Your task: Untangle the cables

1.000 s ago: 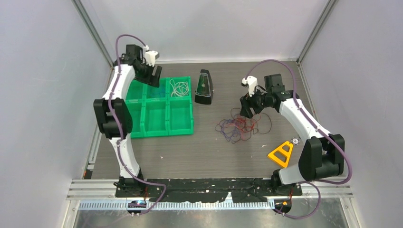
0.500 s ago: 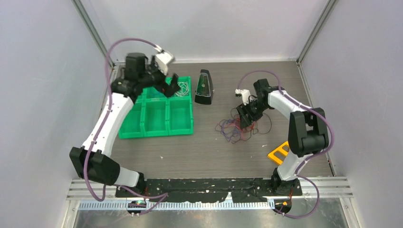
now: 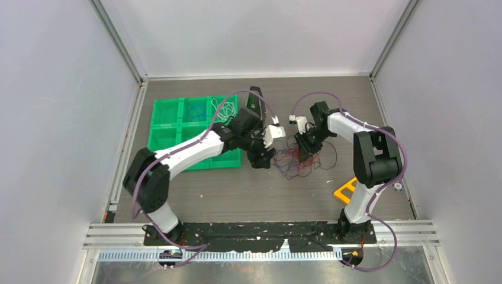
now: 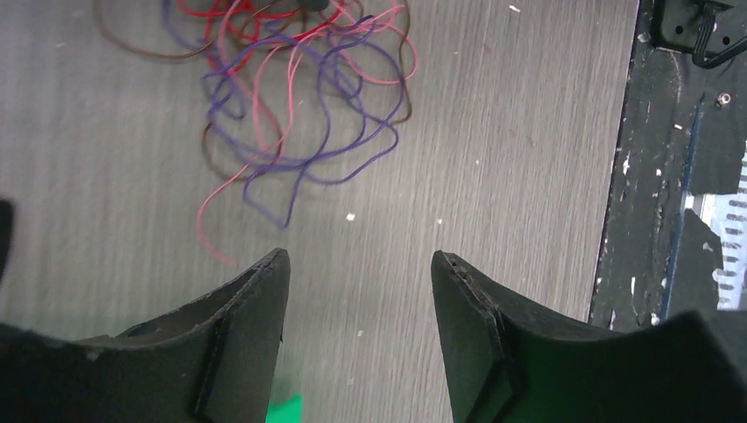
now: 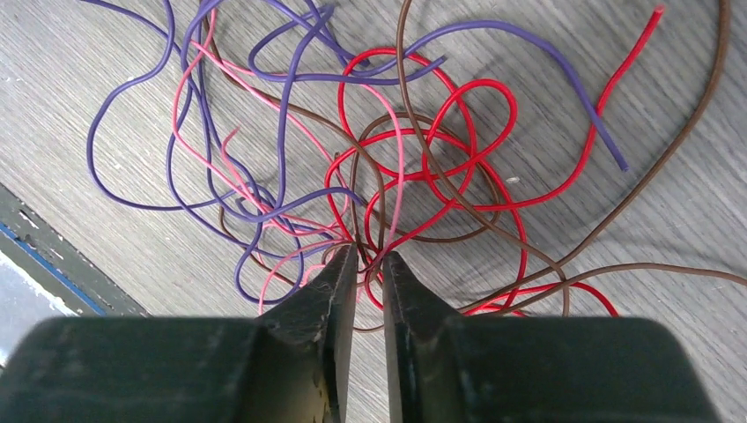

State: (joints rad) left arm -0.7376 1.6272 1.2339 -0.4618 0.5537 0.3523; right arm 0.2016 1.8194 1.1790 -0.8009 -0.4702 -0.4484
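The cables are a loose tangle [image 3: 296, 160] of purple, red, pink and brown wires lying on the grey table, also seen in the left wrist view [image 4: 291, 106] and the right wrist view [image 5: 379, 176]. My right gripper [image 3: 305, 148] is down in the middle of the tangle. Its jaws [image 5: 368, 251] are pinched to a narrow slit, with red, pink and brown strands caught between the tips. My left gripper [image 3: 264, 157] hovers just left of the tangle. It is open [image 4: 359, 256], with only bare table between its fingers.
A green tray of bins [image 3: 158, 105] stands at the back left, with a coiled white cable [image 3: 224, 109] in one compartment. A black metronome [image 3: 254, 97] sits behind the left arm. A yellow triangle [image 3: 348, 190] lies at the front right. Black tape [image 4: 669, 176] lines the table's near edge.
My left arm has swung from over the green bins across to the tangle's left side. My right gripper has dropped into the tangle and closed on strands.
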